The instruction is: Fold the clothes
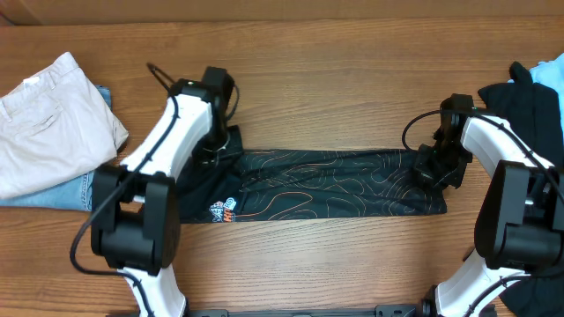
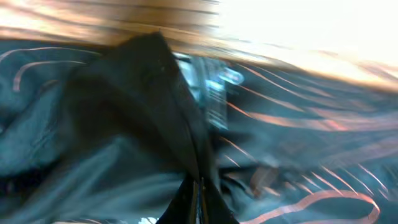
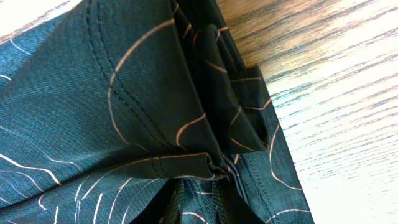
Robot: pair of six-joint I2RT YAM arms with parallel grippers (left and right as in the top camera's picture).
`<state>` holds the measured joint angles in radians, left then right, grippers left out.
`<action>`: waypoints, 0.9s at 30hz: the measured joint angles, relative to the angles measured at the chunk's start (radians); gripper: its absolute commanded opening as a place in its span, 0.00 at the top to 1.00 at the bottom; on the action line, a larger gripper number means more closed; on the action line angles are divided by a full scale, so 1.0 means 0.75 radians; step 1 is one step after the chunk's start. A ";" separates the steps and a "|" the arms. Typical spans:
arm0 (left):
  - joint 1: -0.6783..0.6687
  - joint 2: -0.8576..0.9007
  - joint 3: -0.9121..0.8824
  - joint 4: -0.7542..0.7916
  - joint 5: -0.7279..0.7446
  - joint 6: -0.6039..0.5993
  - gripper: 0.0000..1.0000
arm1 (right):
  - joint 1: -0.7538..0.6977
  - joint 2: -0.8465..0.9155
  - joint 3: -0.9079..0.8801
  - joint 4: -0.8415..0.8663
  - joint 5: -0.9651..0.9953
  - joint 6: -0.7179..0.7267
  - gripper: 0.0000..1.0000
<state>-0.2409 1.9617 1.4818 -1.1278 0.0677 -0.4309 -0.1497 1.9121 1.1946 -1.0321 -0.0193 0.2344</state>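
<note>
The black jersey (image 1: 326,185) with orange-red contour lines lies as a long folded band across the middle of the table, a white and orange logo near its left end. My left gripper (image 1: 214,145) is at its upper left corner, shut on a fold of the jersey (image 2: 155,93); that view is blurred. My right gripper (image 1: 438,165) is at the right end, shut on a bunched hem of the jersey (image 3: 186,165), with folds pulled up above the table.
Beige trousers (image 1: 48,119) lie over blue jeans (image 1: 66,192) at the far left. Dark and blue garments (image 1: 533,97) are piled at the right edge. Bare wooden table (image 1: 335,79) lies behind and in front of the jersey.
</note>
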 measured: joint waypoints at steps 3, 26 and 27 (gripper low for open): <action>-0.084 -0.046 0.003 -0.001 0.001 0.051 0.96 | 0.000 0.000 0.000 -0.001 -0.001 0.001 0.80; -0.341 -0.051 0.005 -0.067 0.004 0.227 0.81 | 0.000 0.000 0.000 0.000 -0.001 0.000 0.80; -0.342 -0.051 0.005 -0.067 0.004 0.235 0.74 | 0.000 0.000 0.000 0.000 -0.001 0.000 0.80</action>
<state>-0.4973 1.9232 1.4853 -1.1778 0.0708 -0.2546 -0.1497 1.9121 1.1946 -1.0321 -0.0196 0.2344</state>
